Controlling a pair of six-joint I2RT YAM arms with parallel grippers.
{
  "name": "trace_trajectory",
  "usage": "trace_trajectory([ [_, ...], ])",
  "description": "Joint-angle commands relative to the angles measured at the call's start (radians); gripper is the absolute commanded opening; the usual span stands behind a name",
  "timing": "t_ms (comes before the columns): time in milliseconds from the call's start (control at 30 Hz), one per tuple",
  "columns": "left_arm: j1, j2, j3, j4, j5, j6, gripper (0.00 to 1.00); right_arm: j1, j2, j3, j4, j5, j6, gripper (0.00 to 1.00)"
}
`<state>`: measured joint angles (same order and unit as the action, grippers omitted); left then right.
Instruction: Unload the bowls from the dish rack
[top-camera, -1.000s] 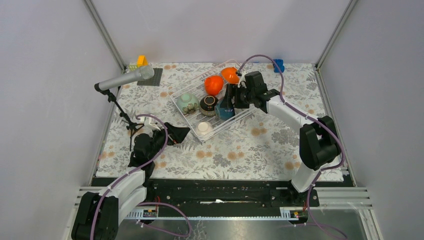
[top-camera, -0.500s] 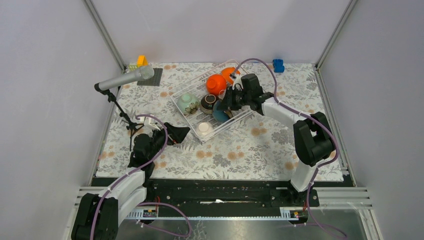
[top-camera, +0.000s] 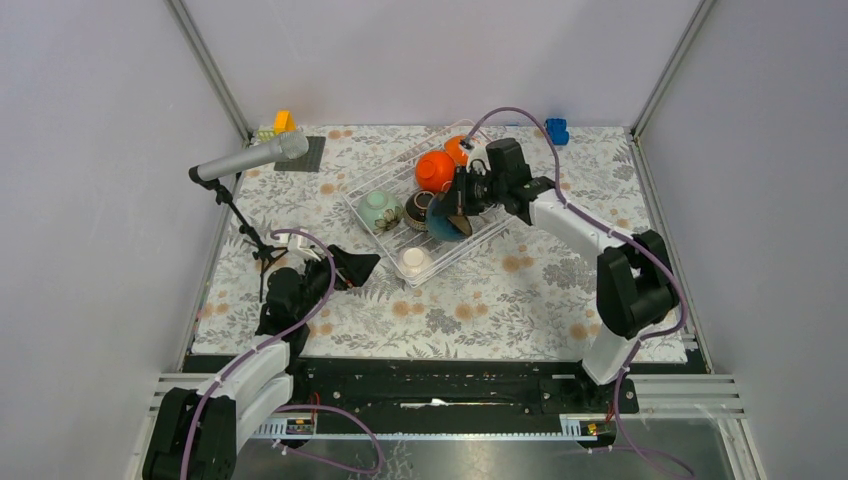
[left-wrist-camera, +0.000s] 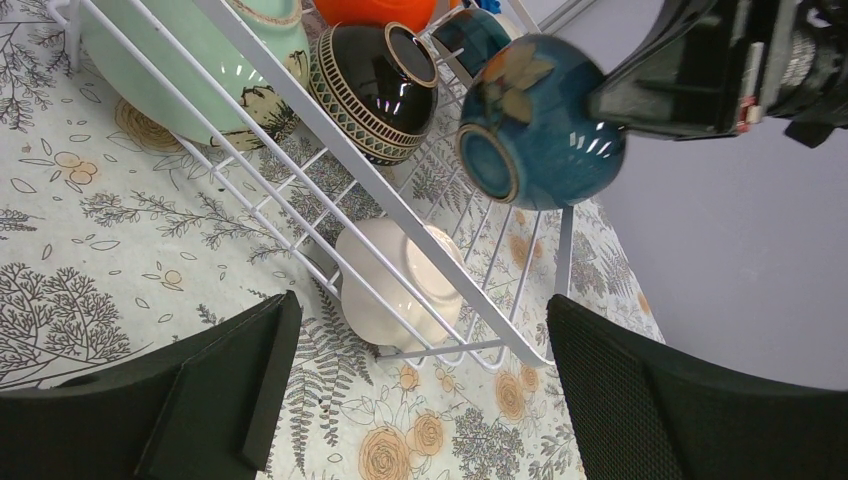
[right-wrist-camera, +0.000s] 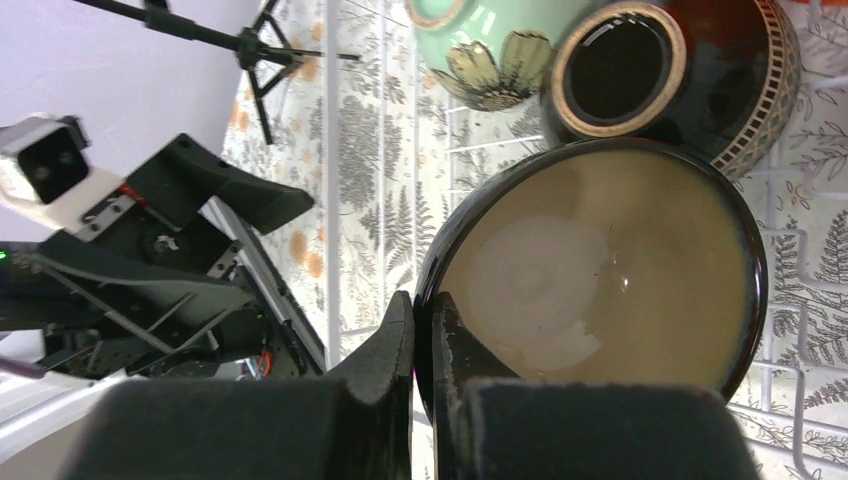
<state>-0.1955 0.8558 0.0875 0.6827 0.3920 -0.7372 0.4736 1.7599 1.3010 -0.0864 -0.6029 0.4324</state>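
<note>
the right gripper (right-wrist-camera: 421, 310) is seen clamped on the rim of a teal-blue bowl (right-wrist-camera: 610, 270), with one finger inside against the pale interior and the other outside on the dark wall. the bowl is held tipped on its side above the wire floor of the dish rack (top-camera: 381, 240), its foot turned toward the left arm; whether it touches the wires cannot be told. just beside it in the rack a dark brown patterned bowl (top-camera: 417, 205) is lying on its side, and next to that a pale green bowl (top-camera: 377, 208) with a flower motif. two orange bowls (top-camera: 435, 170) are set close together at the far end of the rack, and a white bowl (top-camera: 414, 260) is resting at the near corner. a second teal bowl (left-wrist-camera: 475, 30) is partly seen behind the patterned one. the left gripper (top-camera: 352, 268) is held low over the floral tablecloth (top-camera: 480, 300), just outside the rack's near corner, with its fingers spread wide and nothing between them.
</note>
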Motion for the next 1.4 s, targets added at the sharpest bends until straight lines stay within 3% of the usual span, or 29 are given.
trace_trajectory([
  [0,-0.002,-0.014,0.010,0.035,-0.002,0.018,0.98,-0.007,-0.150,0.111,-0.012,-0.048,0.013,0.03],
  [233,-0.002,-0.016,0.021,-0.001,-0.024,0.022,0.97,-0.006,-0.277,0.166,-0.302,0.495,-0.190,0.00],
  [533,-0.002,-0.037,0.021,-0.042,-0.074,0.028,0.96,-0.027,-0.407,0.022,-0.296,1.224,-0.234,0.00],
  [733,-0.002,-0.041,0.022,-0.061,-0.090,0.029,0.96,-0.237,-0.318,-0.023,-0.279,1.186,-0.206,0.00],
  [900,-0.002,-0.056,0.025,-0.092,-0.116,0.034,0.96,-0.373,-0.108,0.149,-0.315,1.154,-0.198,0.00],
  [1200,-0.002,-0.090,0.014,-0.125,-0.132,0.039,0.97,-0.416,0.243,0.482,-0.415,1.087,-0.224,0.00],
  [1367,-0.002,-0.100,0.016,-0.130,-0.139,0.041,0.97,-0.416,0.339,0.534,-0.438,1.033,-0.218,0.00],
])
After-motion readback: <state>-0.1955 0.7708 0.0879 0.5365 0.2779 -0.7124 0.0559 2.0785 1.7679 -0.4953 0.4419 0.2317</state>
